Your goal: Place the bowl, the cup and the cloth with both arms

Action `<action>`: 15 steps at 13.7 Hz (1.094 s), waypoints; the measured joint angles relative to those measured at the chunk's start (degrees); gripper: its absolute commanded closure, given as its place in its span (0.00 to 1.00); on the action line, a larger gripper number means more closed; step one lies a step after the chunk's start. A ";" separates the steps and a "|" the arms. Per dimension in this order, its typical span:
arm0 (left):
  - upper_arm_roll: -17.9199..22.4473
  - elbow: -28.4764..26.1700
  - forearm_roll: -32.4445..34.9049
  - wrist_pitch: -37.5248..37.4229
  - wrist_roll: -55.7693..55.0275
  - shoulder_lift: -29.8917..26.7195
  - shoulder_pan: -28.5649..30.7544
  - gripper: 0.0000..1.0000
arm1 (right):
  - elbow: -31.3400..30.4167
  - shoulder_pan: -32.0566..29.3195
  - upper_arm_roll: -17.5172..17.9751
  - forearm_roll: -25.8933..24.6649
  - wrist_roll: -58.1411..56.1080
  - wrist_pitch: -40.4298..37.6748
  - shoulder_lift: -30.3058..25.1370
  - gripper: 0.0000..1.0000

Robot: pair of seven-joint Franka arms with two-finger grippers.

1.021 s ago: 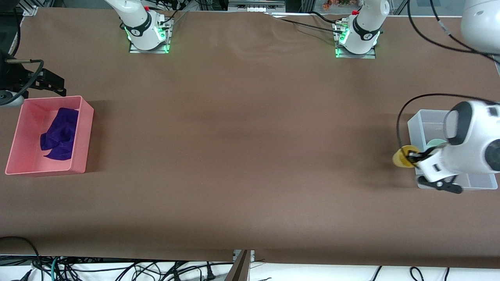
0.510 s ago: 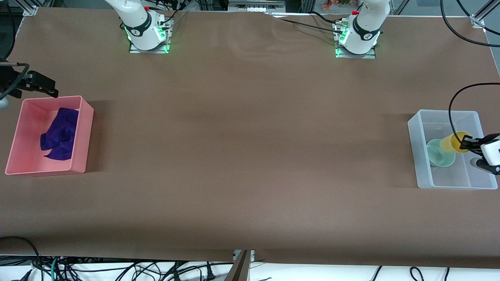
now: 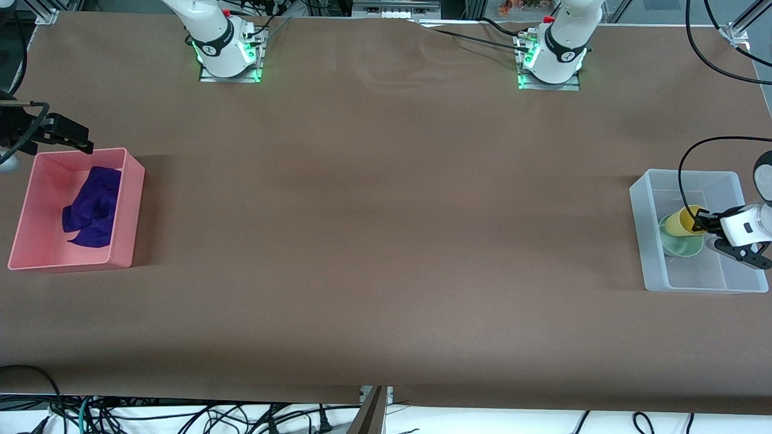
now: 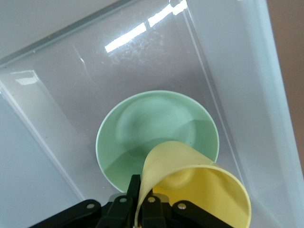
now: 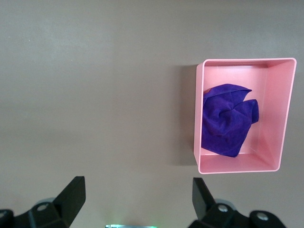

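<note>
the right hand hangs over the worktop at the right arm's end, just beside the pink bin and a little farther from the front camera than it. its fingers are spread as wide as they go and have nothing between them. the purple cloth lies crumpled inside the pink bin, resting on its floor, apart from the hand. so the cloth's part of the job looks done, and this arm seems to be waiting.

the long middle stretch of the brown worktop carries none of the task's things.

at the left arm's end stands the clear plastic bin. the pale green bowl sits upright on its floor, so that part also looks finished. the left hand is over this bin, its fingers pinched tight on the rim wall of the yellow cup. the cup is tilted on its side, mouth toward the wrist camera, and hangs right above the bowl, overlapping it in both views; i cannot tell whether the two touch.

what is left, by my reading, is only the cup: lower it, let go, and lift the left hand clear.
</note>
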 measured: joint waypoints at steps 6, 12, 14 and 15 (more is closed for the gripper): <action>-0.70 0.66 0.00 0.66 0.97 -0.52 0.01 0.00 | 0.00 0.03 0.11 0.03 0.00 0.41 0.00 0.00; -10.30 6.08 -1.53 -15.85 -1.53 -9.63 -0.14 0.00 | 0.00 0.17 0.19 0.07 0.00 0.60 0.01 0.00; -16.00 10.05 -1.68 -25.57 -8.00 -11.82 -0.29 0.00 | 0.00 0.18 0.20 0.07 0.00 0.62 0.01 0.00; -19.05 11.66 -1.68 -29.44 -12.23 -12.52 -0.39 0.00 | 0.00 0.18 0.20 0.07 0.00 0.63 0.01 0.00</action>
